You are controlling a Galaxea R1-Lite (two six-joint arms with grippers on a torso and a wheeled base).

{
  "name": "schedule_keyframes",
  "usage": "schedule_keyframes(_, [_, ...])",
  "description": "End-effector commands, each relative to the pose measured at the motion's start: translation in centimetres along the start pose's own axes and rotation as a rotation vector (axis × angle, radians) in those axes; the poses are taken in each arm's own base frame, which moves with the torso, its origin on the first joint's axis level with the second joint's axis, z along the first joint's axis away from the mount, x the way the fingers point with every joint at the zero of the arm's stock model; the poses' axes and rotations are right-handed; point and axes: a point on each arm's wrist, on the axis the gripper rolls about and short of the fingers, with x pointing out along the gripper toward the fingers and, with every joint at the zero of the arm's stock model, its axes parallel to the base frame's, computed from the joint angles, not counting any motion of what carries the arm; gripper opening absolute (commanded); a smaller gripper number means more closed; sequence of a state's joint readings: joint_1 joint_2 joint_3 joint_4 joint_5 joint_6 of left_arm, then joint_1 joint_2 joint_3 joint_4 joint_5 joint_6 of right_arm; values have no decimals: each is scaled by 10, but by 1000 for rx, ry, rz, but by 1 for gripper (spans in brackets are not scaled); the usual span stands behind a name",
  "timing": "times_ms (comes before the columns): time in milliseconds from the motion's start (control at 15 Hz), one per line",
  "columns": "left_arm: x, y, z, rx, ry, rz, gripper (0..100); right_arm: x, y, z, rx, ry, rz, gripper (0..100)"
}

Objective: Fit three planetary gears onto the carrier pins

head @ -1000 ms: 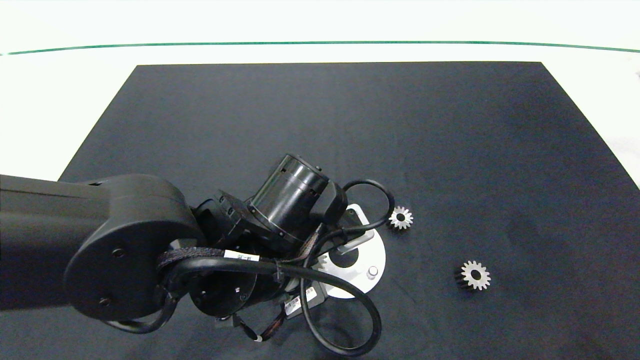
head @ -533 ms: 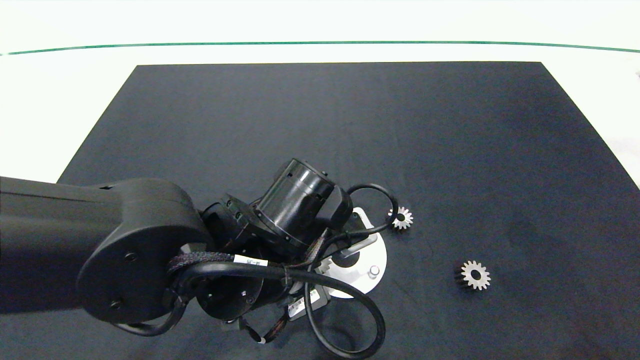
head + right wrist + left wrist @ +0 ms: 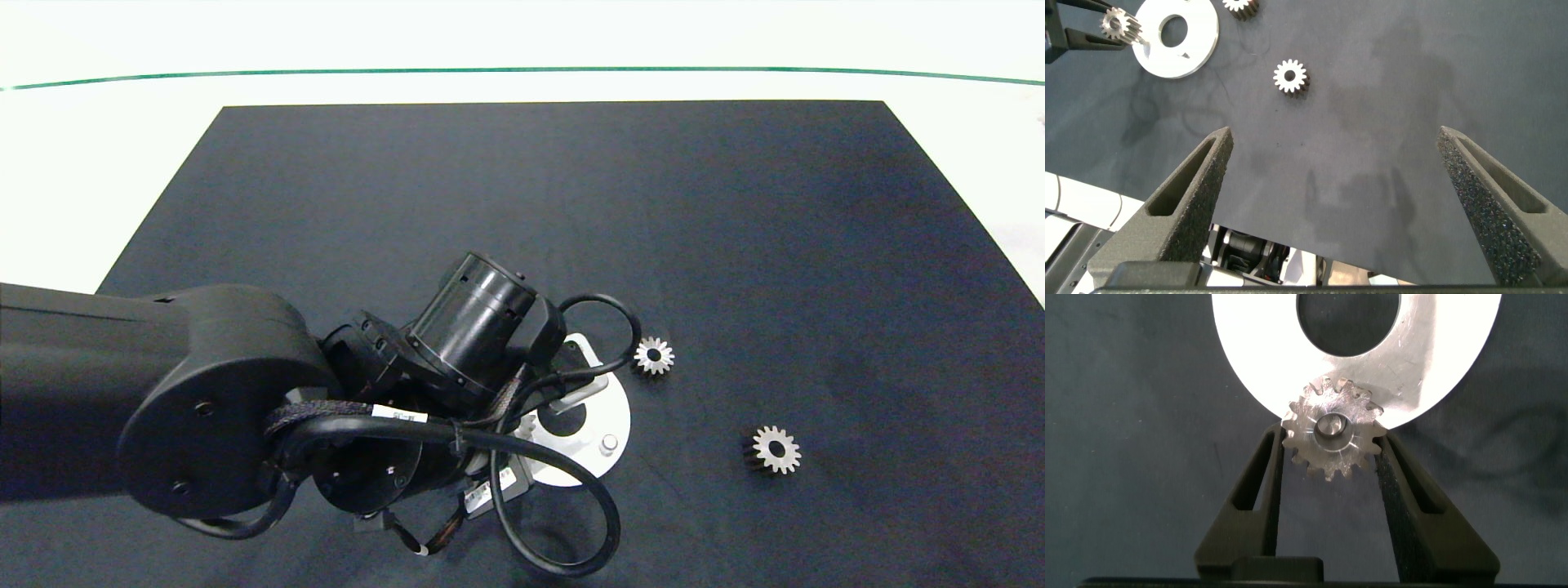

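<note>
The left gripper (image 3: 1331,457) grips the first gear (image 3: 1333,441), held above a pin (image 3: 1333,427) at the disc (image 3: 1257,351) rim; lowering it looks next, the right gripper (image 3: 1339,196) hanging wide open well away.

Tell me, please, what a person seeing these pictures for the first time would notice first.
The big dark left arm fills the lower left of the head view and hides much of the white disc. Its left pincer frames a silver gear held over a pin at the disc's edge. Two more gears lie loose on the black mat, to the disc's right.
</note>
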State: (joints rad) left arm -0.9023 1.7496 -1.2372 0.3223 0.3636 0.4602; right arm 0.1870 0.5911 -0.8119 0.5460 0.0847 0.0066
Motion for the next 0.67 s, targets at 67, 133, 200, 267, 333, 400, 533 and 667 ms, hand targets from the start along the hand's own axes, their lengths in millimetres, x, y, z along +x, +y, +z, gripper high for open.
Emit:
schedule_keyframes(67, [-5,1,-2,3,1,3,22,0,0,-1,0,3,1,100])
schedule_keyframes(133, [-4,1,-2,2,4,2,22,-1,0,-1,0,2,1,100])
schedule_keyframes(200, [-3,-1,-3,7,7,-2,22,-1,0,-1,0,2,1,100])
schedule_keyframes(267, [-2,-2,-3,8,10,-4,22,-1,0,-1,0,2,1,100])
schedule_keyframes(333, [-1,-2,-2,9,9,-4,22,-1,0,-2,0,0,1,100])
schedule_keyframes(400, [-1,-1,-1,5,7,-2,22,-1,0,-3,0,2,1,100])
schedule_keyframes(533, [-1,0,-1,2,6,0,22,0,0,-4,0,6,3,100])
schedule_keyframes(667, [-1,2,-2,0,8,3,22,0,0,-5,0,11,3,100])
